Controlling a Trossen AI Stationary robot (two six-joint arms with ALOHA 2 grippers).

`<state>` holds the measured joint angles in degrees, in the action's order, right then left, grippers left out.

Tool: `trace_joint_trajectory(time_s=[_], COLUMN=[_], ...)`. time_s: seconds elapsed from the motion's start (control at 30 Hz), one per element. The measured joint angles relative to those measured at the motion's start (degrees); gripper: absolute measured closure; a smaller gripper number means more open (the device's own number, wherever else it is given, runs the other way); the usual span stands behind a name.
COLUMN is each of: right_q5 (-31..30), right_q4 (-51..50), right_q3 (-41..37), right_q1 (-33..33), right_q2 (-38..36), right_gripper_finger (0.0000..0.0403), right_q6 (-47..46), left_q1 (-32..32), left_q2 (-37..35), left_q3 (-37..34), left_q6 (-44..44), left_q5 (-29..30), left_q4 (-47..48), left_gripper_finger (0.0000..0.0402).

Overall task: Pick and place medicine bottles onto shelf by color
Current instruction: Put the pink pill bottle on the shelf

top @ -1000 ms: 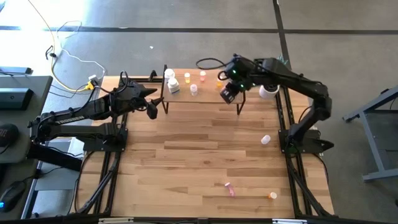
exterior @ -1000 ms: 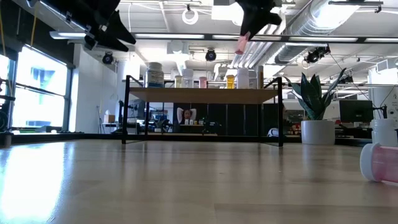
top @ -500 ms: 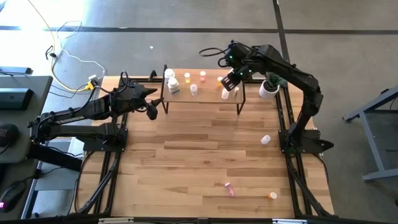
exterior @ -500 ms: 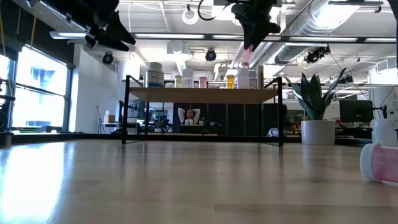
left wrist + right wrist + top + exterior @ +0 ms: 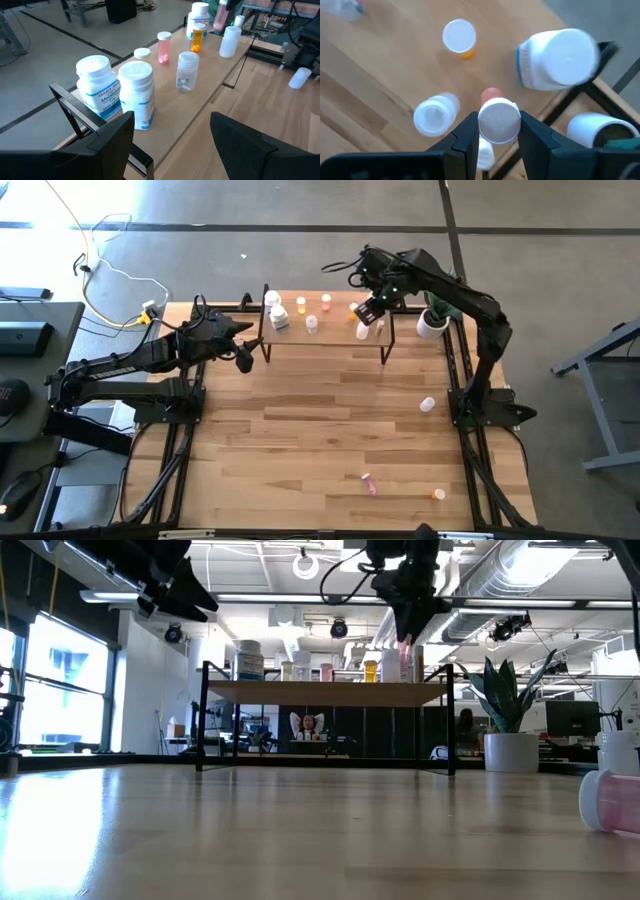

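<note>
The shelf (image 5: 330, 338) stands at the table's far edge with several medicine bottles on its top: two big white ones (image 5: 120, 92), a pink one (image 5: 164, 47), an orange one (image 5: 198, 38) and clear and white ones (image 5: 186, 71). Over the shelf's right end my right gripper (image 5: 499, 127) points down, shut on a pink bottle with a white cap (image 5: 403, 648). My left gripper (image 5: 172, 145) stands open off the shelf's left end (image 5: 243, 358), holding nothing. My right gripper pinches the pink bottle at its white cap (image 5: 499, 120), one finger (image 5: 470, 135) on each side. The fingers come from above, pointing down. The bottle's pink body (image 5: 492, 95) hangs upright below them, close over the shelf's top among the standing bottles; whether it touches the top I cannot tell.
A white plant pot (image 5: 432, 325) stands just right of the shelf. Loose bottles lie on the table: one near the right edge (image 5: 427, 404), and a pink one (image 5: 369, 483) and an orange one (image 5: 438, 494) near the front. The middle of the table is bare wood.
My right gripper has carried the pink bottle toward the table's far edge, over the shelf's right end, and lowered it. It has tipped from a slant to pointing nearly straight down, so the bottle now hangs upright. The left arm has kept still.
</note>
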<state>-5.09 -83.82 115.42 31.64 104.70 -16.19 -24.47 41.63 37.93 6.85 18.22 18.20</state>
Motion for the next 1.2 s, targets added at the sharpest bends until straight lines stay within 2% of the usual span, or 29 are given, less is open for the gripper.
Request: trace_joint_trajectory(time_s=[0.5,1.2], right_q5=[2.04,2.55], right_q4=[-1.2,-3.52], right_q3=[-0.02,-0.02], right_q1=[0.2,1.99], right_q2=[4.9,4.92], right_gripper_finger=[0.0304,0.0304], right_q6=[0.67,-0.24], left_q1=[0.02,0.02], left_q2=[-0.01,0.0], left_q3=[0.0,0.0], left_q6=[0.43,0.42], left_q5=[0.0,0.0], left_q4=[0.0,-0.02], left_gripper_finger=[0.0151,0.0151])
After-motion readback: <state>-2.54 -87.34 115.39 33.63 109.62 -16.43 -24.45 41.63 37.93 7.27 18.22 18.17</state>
